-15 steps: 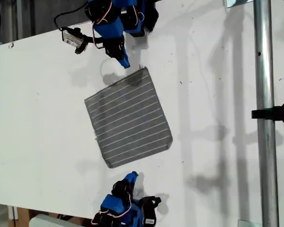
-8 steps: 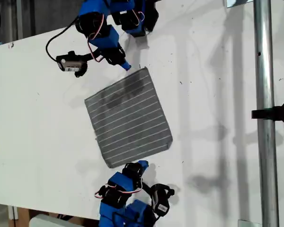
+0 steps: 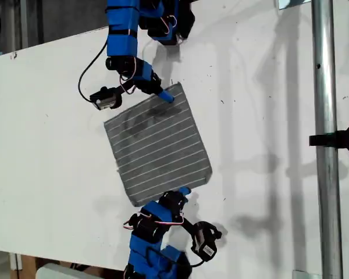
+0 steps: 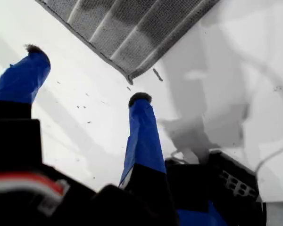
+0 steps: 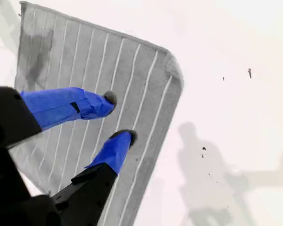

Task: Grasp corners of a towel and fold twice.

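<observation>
Both arms have closed in on the towel [image 3: 157,145] since a second ago.

Exterior view: towel flat mid-table [image 3: 267,116]. Second gripper [image 3: 166,96] over its 12 o'clock corner, first gripper [image 3: 183,192] just off its 6 o'clock edge.

First wrist view: first gripper [image 4: 87,74] jaws part open, holding nothing, above bare table, towel corner [image 4: 129,75] just beyond the fingertips.

Second wrist view: second gripper [image 5: 120,117] jaws parted, empty, over the striped cloth [image 5: 61,56] near a slightly curled corner [image 5: 174,68].
</observation>
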Available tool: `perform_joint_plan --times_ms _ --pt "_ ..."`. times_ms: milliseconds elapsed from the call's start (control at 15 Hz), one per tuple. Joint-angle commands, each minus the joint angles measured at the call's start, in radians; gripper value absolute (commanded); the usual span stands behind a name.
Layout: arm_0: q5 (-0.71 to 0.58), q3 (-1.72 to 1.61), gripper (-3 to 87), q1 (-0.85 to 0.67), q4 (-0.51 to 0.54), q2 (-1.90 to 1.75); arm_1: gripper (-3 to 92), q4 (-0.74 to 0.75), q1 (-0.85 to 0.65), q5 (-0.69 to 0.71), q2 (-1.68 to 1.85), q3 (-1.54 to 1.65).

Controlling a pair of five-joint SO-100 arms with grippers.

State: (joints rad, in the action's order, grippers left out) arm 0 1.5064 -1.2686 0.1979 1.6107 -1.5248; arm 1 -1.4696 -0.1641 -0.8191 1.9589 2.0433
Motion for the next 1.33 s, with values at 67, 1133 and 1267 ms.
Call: perform_joint_plan --times_ms 67,1133,1267 --pt "-0.008 0.054 10.0 0.005 0.023 -0.002 34.0 0.103 0.020 0.028 -0.012 0.071" --pt "0.058 0.041 10.6 -0.011 0.012 0.057 -0.3 0.351 0.089 0.031 -0.457 -0.020" --pt "-0.005 0.170 16.6 -0.008 0.008 0.164 -0.3 0.353 0.092 0.028 -0.460 -0.034"
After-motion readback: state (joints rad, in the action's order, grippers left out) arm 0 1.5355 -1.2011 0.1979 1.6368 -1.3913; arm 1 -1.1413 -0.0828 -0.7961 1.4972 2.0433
